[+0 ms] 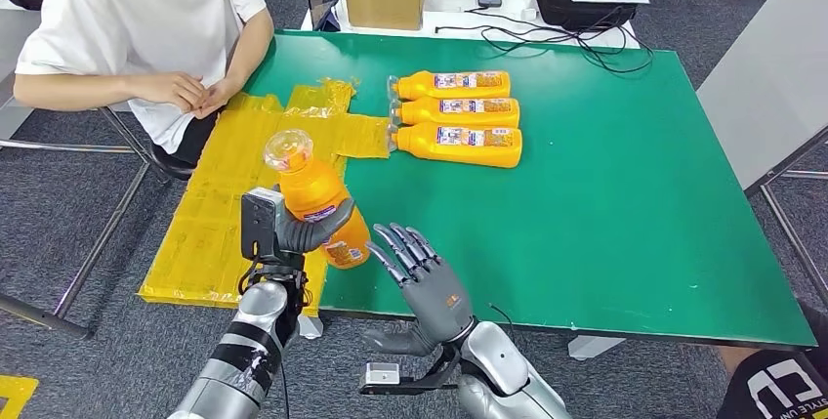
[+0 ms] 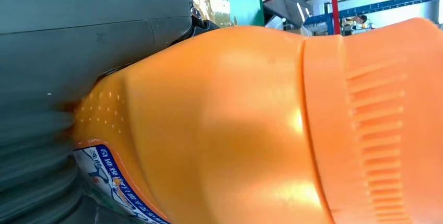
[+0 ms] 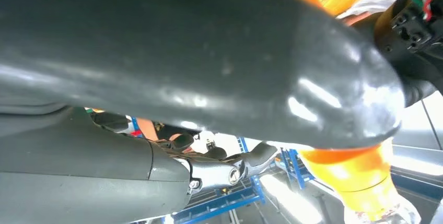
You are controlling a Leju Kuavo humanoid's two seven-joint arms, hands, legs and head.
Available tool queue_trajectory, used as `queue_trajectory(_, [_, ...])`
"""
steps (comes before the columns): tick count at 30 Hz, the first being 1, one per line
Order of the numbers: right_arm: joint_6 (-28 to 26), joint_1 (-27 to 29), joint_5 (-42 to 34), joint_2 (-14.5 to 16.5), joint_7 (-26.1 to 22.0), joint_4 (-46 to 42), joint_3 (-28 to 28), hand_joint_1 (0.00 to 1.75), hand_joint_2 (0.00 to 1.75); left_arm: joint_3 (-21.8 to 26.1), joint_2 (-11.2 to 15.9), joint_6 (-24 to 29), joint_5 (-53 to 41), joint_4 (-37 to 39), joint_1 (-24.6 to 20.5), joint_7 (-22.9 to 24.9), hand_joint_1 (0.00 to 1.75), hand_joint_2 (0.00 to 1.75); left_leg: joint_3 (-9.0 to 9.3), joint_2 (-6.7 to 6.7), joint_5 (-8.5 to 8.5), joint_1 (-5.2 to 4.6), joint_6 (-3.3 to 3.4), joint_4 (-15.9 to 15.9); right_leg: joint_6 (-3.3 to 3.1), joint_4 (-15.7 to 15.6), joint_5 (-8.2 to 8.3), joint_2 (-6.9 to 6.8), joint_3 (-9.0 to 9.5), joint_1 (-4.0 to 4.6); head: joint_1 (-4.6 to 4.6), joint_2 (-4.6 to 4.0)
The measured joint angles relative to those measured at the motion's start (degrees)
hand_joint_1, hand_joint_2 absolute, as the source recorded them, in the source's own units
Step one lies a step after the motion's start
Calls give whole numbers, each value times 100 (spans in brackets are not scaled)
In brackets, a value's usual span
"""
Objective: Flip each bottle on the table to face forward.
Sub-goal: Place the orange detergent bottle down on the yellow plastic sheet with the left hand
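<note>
Grey carpet floor [image 1: 674, 9] surrounds the green table [image 1: 625, 185], a white table [image 1: 508, 9] beyond, well past the hands.

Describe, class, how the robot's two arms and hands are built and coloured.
Both arms are silver metal. The left arm has black bands, a thin black cable and a grey boxy wrist module. The left hand and right hand are grey, the right with darker segmented fingers.

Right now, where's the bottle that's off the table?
In the head view, the lifted bottle is held by the left hand over the table's near-left edge, beside the open right hand, well short of the three lying bottles.
</note>
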Motion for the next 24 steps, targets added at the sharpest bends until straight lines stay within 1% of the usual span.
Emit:
queue_trajectory(2, [-15, 4, 7, 19, -63, -15, 0, 0, 0, 65, 32, 446, -245, 65, -81, -94, 175, 175, -1, 0, 0, -1, 0, 0, 1, 0, 1, 0, 0, -1, 1, 0])
queue_trajectory(5, [-32, 4, 13, 75, -151, -74, 0, 0, 0, 199, 140, 1542, -1051, 232, -289, -247, 175, 175, -1, 0, 1, -1, 0, 0, 1, 0, 1, 0, 0, 0, 0, 0])
queue_trajectory(7, [-34, -3, -8, 101, -163, -107, 5, 0, 0, 368, 219, 2193, -2105, 349, -421, -284, 175, 175, -1, -2, 2, 0, 0, 0, 1, 0, 1, -1, 1, 0, -1, 0])
queue_trajectory(8, [-34, -9, -26, 111, -163, -117, 11, 0, 0, 519, 238, 2385, -2752, 393, -473, -290, 175, 175, -1, -2, 2, 0, -1, 0, 1, 1, 1, -1, 0, 0, 0, 0])
queue_trajectory(10, [-34, -24, -64, 126, -163, -127, 25, 0, 0, 898, 244, 2530, -3813, 468, -549, -308, 175, 175, 1, 1, 2, 0, -1, 0, 0, 2, 1, 2, 0, 0, 0, 0])
queue_trajectory(11, [-34, -30, -78, 133, -163, -129, 30, 0, 0, 1078, 239, 2543, -4078, 508, -578, -318, 175, 175, 2, 3, 2, 0, -1, 0, 0, 2, 2, 4, 0, 0, 1, 0])
queue_trajectory(13, [-34, -35, -92, 141, -163, -136, 36, 0, 0, 1346, 229, 2560, -4190, 575, -612, -325, 175, 175, 3, 4, 2, 0, -1, 0, 0, 2, 2, 5, -1, 0, 1, 0])
queue_trajectory(16, [-35, -42, -103, 144, -167, -143, 55, 0, 0, 1616, 219, 2577, -4314, 642, -637, -309, 175, 175, 2, -2, 2, 0, -1, 1, 0, 2, 1, 1, 0, 0, 2, 0])
queue_trajectory(18, [-35, -47, -126, 146, -178, -143, 75, 0, 0, 1772, 194, 2579, -4701, 665, -640, -268, 175, 175, 0, -2, 2, 0, -1, 1, 1, 2, 1, 0, 0, -1, 1, 0])
queue_trajectory(22, [-25, -78, -313, 146, -243, -143, 113, 0, 0, 2369, 30, 2582, -6584, 638, -642, -158, 175, 175, 0, -1, 1, -2, 0, 1, 1, 1, 1, 1, 0, -2, 1, 0])
queue_trajectory(24, [-19, -95, -433, 146, -283, -142, 122, 0, 0, 2687, -47, 2582, -7102, 649, -643, -63, 175, 175, 0, 0, 1, -2, 0, 1, 1, 1, 1, 2, -1, -2, 1, 0])
